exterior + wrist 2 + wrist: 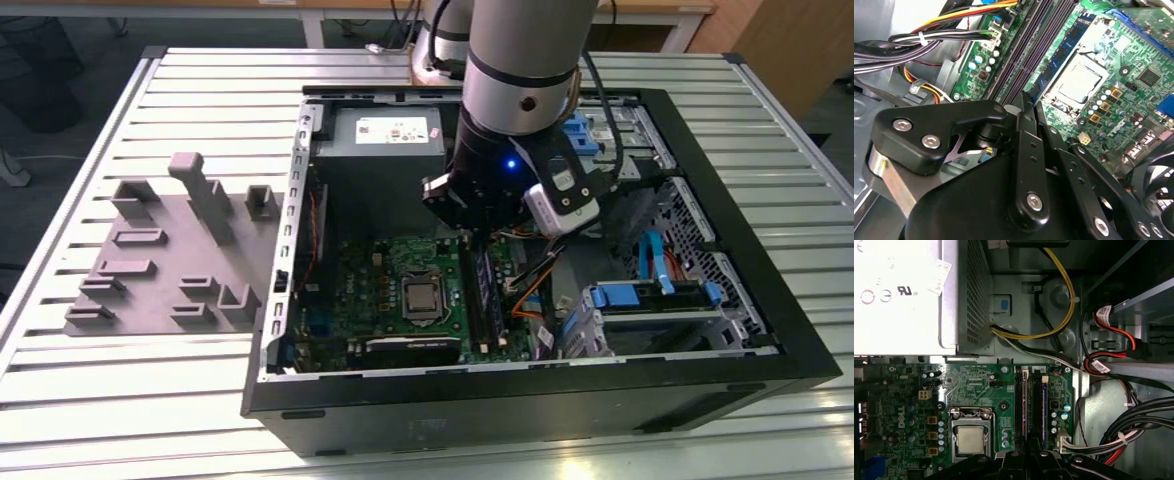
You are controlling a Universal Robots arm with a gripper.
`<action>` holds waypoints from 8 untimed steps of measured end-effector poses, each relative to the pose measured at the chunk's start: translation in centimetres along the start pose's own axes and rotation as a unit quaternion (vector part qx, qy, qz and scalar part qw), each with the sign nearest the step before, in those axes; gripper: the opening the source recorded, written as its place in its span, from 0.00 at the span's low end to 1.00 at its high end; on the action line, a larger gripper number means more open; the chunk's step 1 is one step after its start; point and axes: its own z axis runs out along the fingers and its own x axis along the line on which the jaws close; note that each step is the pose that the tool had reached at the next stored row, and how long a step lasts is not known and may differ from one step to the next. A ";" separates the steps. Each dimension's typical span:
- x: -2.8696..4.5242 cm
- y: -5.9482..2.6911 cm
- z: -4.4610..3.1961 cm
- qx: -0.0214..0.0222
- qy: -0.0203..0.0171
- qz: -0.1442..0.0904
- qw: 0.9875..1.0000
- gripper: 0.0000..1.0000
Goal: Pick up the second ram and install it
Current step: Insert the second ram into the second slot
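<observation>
A slatted metal table (80, 380) fills the scene — beyond its far edge, dark floor (200, 25) and a pale desk (654, 12).
</observation>
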 end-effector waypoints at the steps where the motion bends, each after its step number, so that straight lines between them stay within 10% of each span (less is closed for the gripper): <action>1: -0.01 0.00 0.15 0.000 0.000 0.000 1.000 0.14; 8: -0.06 -0.02 0.89 -0.003 0.000 0.000 1.000 0.14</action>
